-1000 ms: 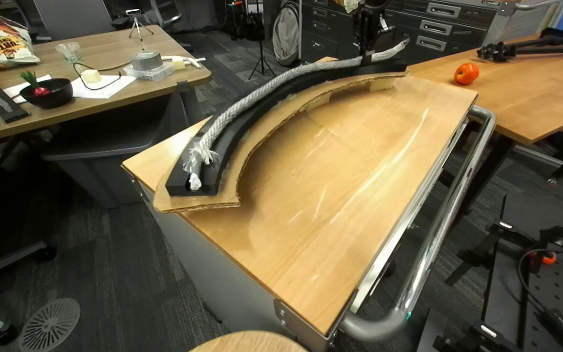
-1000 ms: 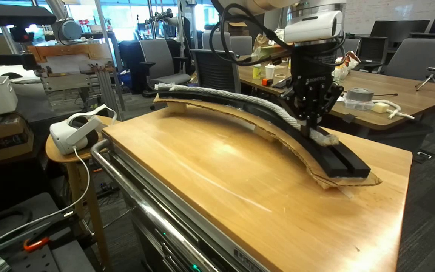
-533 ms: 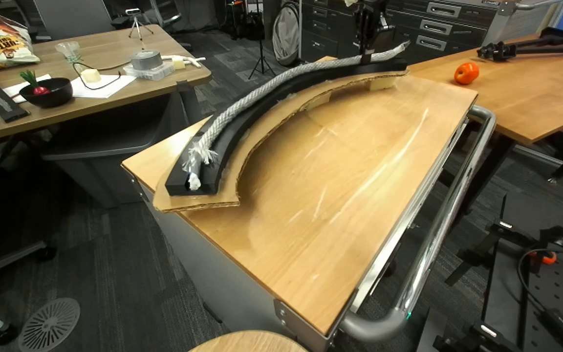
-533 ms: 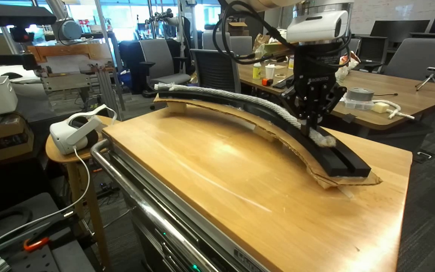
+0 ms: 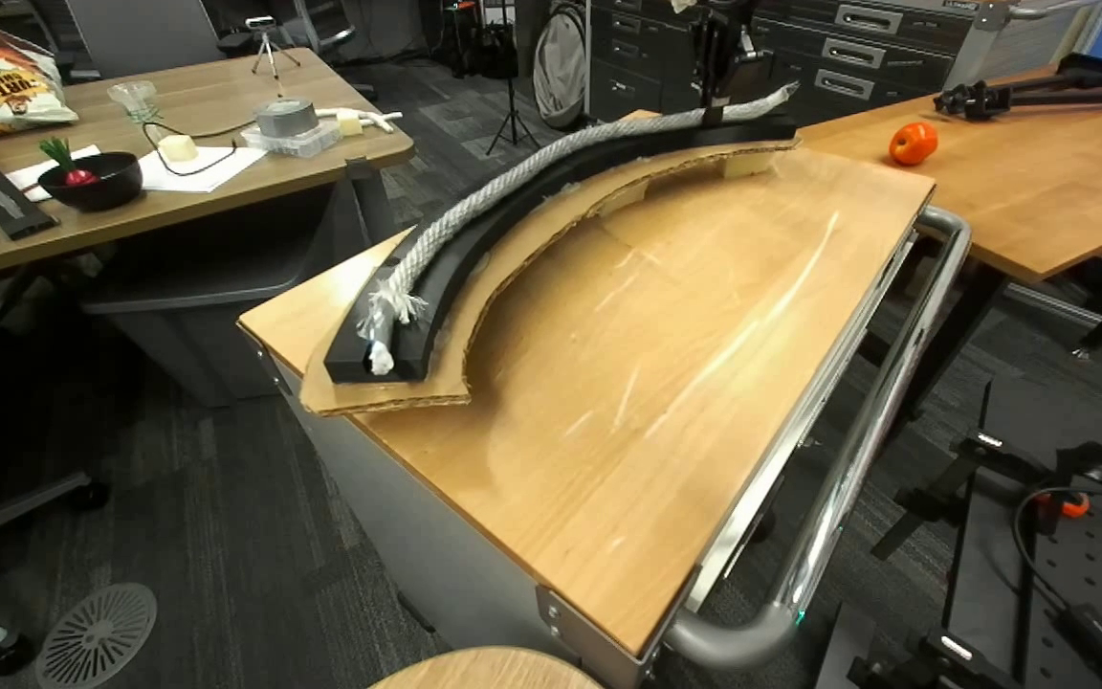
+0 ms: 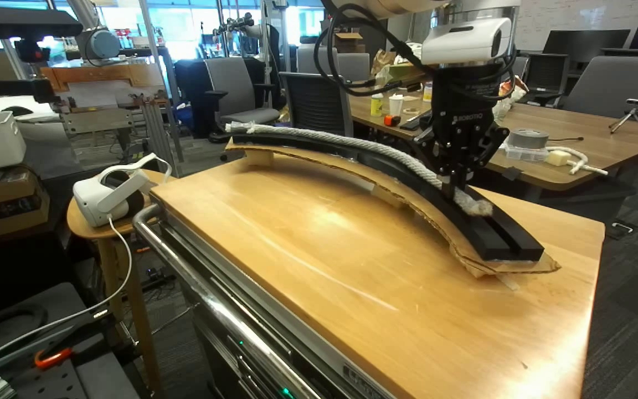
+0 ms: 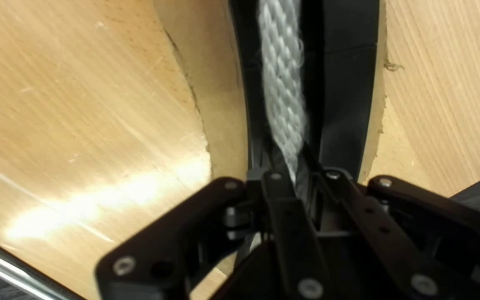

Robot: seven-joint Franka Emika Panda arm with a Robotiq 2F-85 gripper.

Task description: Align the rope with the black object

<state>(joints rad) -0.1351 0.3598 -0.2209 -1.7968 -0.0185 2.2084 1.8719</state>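
The light grey braided rope runs along the curved black strip; both also show in the other exterior view, rope and strip. My gripper is shut on the rope near its far frayed end. That end sticks out past the fingers, short of the strip's end, and looks raised above the strip in an exterior view. The opposite frayed end lies in the strip's groove. In the wrist view the rope goes between the fingers, left of the strip's right side.
The strip sits on a cardboard base raised on small blocks over the wooden cart top. A chrome rail runs along one cart side. A table with tape and other items stands behind. A headset lies on a stool.
My hand has tilted slightly to the right in an exterior view. The free rope end past the fingers has shifted a little. The rest of the rope and the strip look unchanged.
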